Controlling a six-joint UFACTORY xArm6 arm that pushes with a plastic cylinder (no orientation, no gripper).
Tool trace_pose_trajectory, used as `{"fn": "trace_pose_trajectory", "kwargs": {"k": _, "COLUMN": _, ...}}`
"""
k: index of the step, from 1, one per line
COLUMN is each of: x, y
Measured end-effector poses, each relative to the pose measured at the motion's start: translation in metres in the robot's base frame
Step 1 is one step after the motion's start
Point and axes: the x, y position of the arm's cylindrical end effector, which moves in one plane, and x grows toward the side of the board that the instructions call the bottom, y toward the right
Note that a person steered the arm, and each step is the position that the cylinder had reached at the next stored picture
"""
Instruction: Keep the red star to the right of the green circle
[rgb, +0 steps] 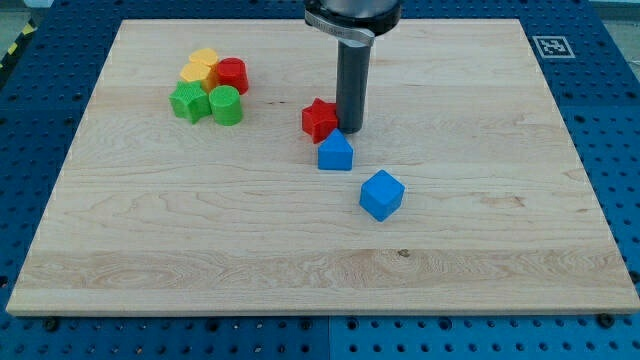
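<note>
The red star (318, 119) lies near the board's middle, a little toward the view's top. The green circle (226, 105) sits well to its left, in a cluster at the upper left. My tip (349, 129) is down on the board, right against the red star's right side. A blue house-shaped block (335, 152) lies just below the star and the tip, touching or nearly touching the star.
The cluster at upper left also holds a green star (189, 102), a red round block (232, 75) and two yellow blocks (201, 68). A blue cube (381, 194) lies lower right of the blue house block. The wooden board (480, 230) rests on a blue pegboard.
</note>
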Motion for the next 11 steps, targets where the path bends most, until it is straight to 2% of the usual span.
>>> {"fn": "trace_pose_trajectory", "kwargs": {"k": 2, "x": 0.006, "y": -0.019}}
{"fn": "trace_pose_trajectory", "kwargs": {"k": 3, "x": 0.006, "y": -0.047}}
{"fn": "trace_pose_trajectory", "kwargs": {"k": 5, "x": 0.025, "y": -0.053}}
{"fn": "trace_pose_trajectory", "kwargs": {"k": 7, "x": -0.010, "y": -0.068}}
{"fn": "trace_pose_trajectory", "kwargs": {"k": 9, "x": -0.012, "y": -0.081}}
{"fn": "trace_pose_trajectory", "kwargs": {"k": 10, "x": 0.031, "y": -0.080}}
{"fn": "trace_pose_trajectory", "kwargs": {"k": 11, "x": 0.040, "y": -0.080}}
